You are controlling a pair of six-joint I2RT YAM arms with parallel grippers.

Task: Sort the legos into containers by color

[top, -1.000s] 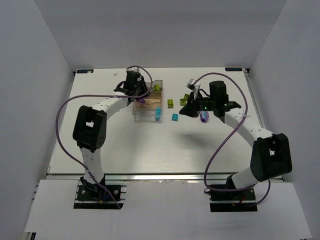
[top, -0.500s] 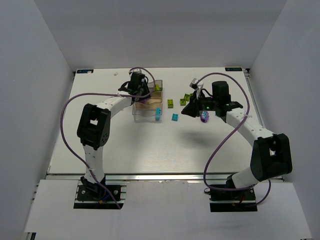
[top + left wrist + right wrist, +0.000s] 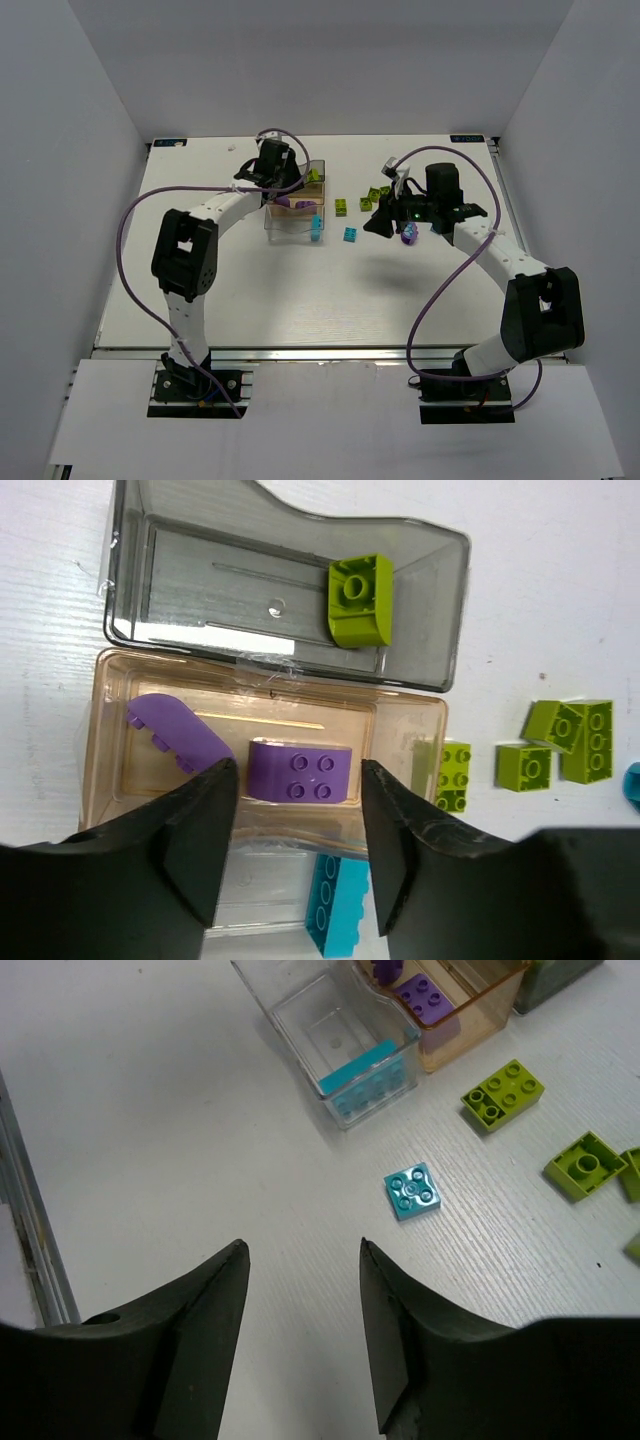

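Note:
In the left wrist view, three bins stand in a row. The smoky grey bin (image 3: 455, 610) holds one lime brick (image 3: 358, 600). The amber bin (image 3: 98, 735) holds two purple bricks (image 3: 300, 772) (image 3: 172, 730). The clear bin (image 3: 250, 920) holds a cyan brick (image 3: 338, 905). My left gripper (image 3: 298, 830) is open and empty above the amber bin. My right gripper (image 3: 302, 1250) is open and empty over bare table, near a flat cyan brick (image 3: 413, 1191). Lime bricks (image 3: 503, 1093) (image 3: 585, 1165) lie loose beyond it. A purple brick (image 3: 409, 236) lies by the right arm.
Loose lime bricks (image 3: 342, 206) (image 3: 370, 198) and the cyan brick (image 3: 350, 234) lie between the bins (image 3: 295, 228) and the right gripper (image 3: 378, 222). White walls enclose the table on three sides. A metal rail (image 3: 30, 1230) runs along one table edge.
A purple brick that was at the left gripper's jaws now lies in the amber bin beside the other one. The right gripper has shifted slightly right.

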